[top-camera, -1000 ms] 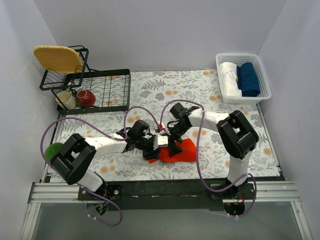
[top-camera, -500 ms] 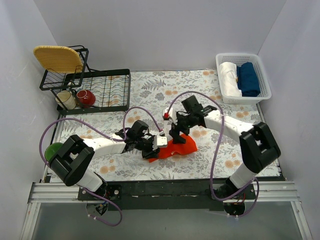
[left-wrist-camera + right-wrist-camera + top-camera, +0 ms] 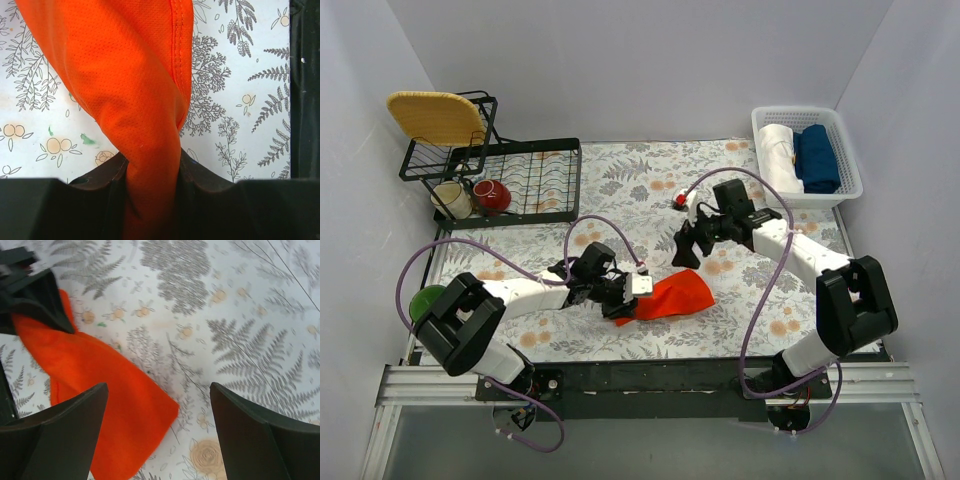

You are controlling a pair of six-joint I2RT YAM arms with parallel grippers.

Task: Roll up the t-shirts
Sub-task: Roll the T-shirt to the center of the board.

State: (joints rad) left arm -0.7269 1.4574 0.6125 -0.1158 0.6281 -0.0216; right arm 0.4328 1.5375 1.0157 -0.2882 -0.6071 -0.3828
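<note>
Left gripper (image 3: 152,172) clamps the bunched orange t-shirt (image 3: 678,296) near the worktop's (image 3: 620,180) near edge. Right gripper (image 3: 687,252) hovers close by, jaws spread, empty.

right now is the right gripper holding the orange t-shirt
No, the right gripper hangs open above the t-shirt with its fingers wide apart and clear of the cloth; only the left gripper pinches it.

Orange-red t-shirt (image 3: 675,297), crumpled & twisted at left end, on table (image 3: 620,190) nr front.
</note>
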